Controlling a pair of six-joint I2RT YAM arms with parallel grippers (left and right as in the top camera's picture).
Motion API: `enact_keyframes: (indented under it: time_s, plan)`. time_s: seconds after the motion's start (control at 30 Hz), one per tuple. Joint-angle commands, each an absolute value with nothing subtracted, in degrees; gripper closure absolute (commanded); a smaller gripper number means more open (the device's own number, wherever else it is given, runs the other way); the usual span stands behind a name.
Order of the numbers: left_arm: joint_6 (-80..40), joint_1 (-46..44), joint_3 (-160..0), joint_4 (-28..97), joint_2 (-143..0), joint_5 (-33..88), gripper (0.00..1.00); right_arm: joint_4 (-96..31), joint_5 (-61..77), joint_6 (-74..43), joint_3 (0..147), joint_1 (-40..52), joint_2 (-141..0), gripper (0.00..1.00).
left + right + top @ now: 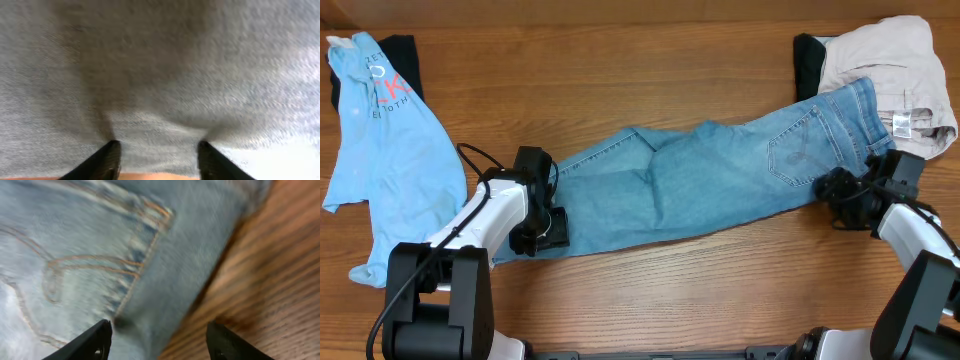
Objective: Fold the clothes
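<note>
Light-blue denim jeans (700, 180) lie stretched across the table, legs to the left, waist and stitched back pocket (792, 150) to the right. My left gripper (542, 225) is open over the leg end; denim (160, 75) fills its wrist view, with the fingertips (159, 150) at the fabric's edge. My right gripper (835, 190) is open at the waist's front edge; its fingers (159, 335) straddle the jeans' edge (150, 280) beside the pocket stitching. A pale-blue printed T-shirt (380, 140) lies at the far left. Beige trousers (885, 75) lie bunched at the back right over a black garment (808, 60).
Another black garment (405, 65) lies under the T-shirt at the back left. Bare wooden table (620, 80) shows behind the jeans and in front of them (720, 290). A black cable (475, 160) loops by the left arm.
</note>
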State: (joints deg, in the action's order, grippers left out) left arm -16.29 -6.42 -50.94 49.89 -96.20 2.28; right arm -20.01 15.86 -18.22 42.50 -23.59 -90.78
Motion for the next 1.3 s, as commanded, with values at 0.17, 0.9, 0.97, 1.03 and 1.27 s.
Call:
enact_keyframes:
  time_s: [0.17,0.9,0.97,1.03,1.27]
  plan:
    - [-22.3,-6.7,-56.1,46.7,-95.5,-2.2,0.96,-21.1,19.6,-20.0,48.9,-23.7,-92.9,0.96]
    - [-20.1,-6.4,-98.3,63.0,-95.1,-17.6,0.96,-32.4,12.0,-14.0,83.3,1.9,-90.3,0.96]
    - [-19.9,-4.9,-98.3,59.5,-97.9,-19.6,0.96,-23.6,10.5,-15.3,83.3,3.9,-95.8,0.96]
    - [-19.9,-1.7,-98.3,55.8,-101.1,-19.7,0.96,-13.3,10.5,-15.2,83.3,5.3,-101.7,0.96]
    - [-20.8,9.4,-98.3,42.2,-109.7,-13.3,0.96,8.7,3.9,-17.0,83.3,7.3,-113.7,0.96]
